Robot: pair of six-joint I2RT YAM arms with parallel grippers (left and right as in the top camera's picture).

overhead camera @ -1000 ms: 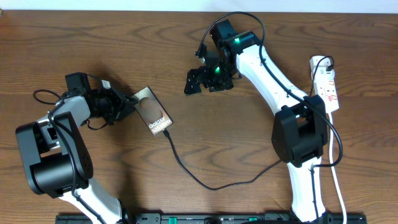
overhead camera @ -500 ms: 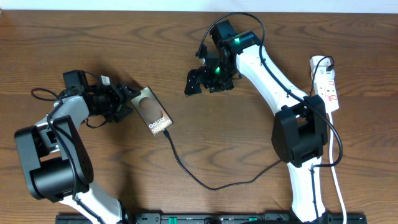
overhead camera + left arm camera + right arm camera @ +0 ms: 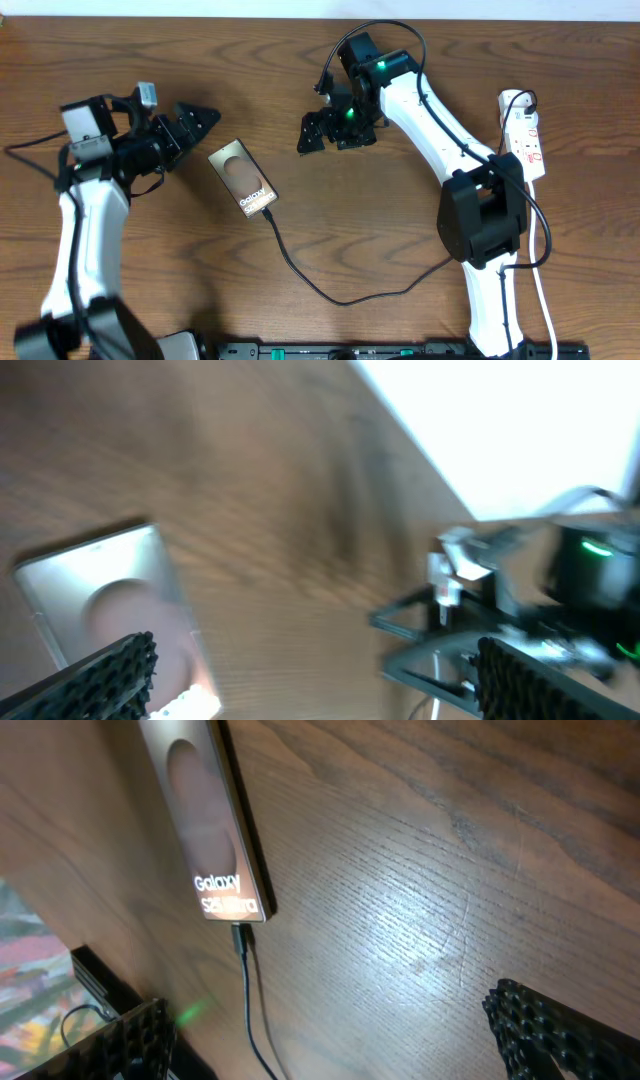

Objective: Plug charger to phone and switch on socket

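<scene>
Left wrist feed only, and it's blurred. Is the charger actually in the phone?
Observer: Yes. Right wrist view shows the charger tip seated in the phone edge beside the Galaxy lettering.
Operator: Where's the right arm?
Observer: Overhead shows the right gripper open and empty, well apart from the socket.
Operator: Left clear of the phone?
Observer: Overhead shows the left gripper open, with a gap between it and the phone.

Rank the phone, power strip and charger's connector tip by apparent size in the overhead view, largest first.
1 and 2. phone and power strip: too alike to rank; strip narrower, phone wider.
3. connector tip: by far the smallest.
</scene>
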